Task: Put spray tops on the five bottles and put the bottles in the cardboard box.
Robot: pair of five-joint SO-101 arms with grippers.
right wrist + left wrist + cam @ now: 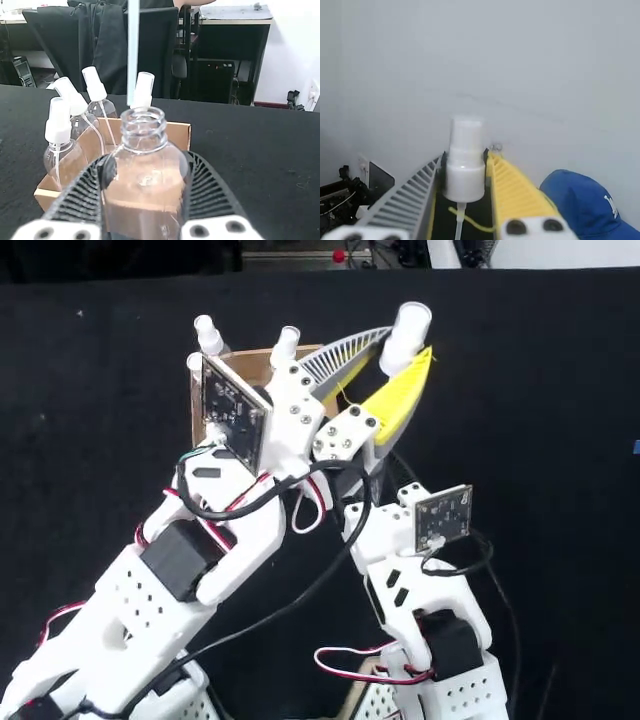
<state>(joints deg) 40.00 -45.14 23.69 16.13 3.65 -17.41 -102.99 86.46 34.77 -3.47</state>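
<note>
My left gripper (464,161) pinches the top (465,172), its tube (132,50) hanging over the bottle (142,150) clamped in my right gripper (146,167), just near of the box (176,134). If the tube drifts off-centre, I'll snag the rim (143,116) and bend it.

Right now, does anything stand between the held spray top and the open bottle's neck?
Nothing visible. The spray top in the left gripper has its tube hanging at the open neck of the bottle; the four capped bottles stand farther back in the cardboard box.
</note>
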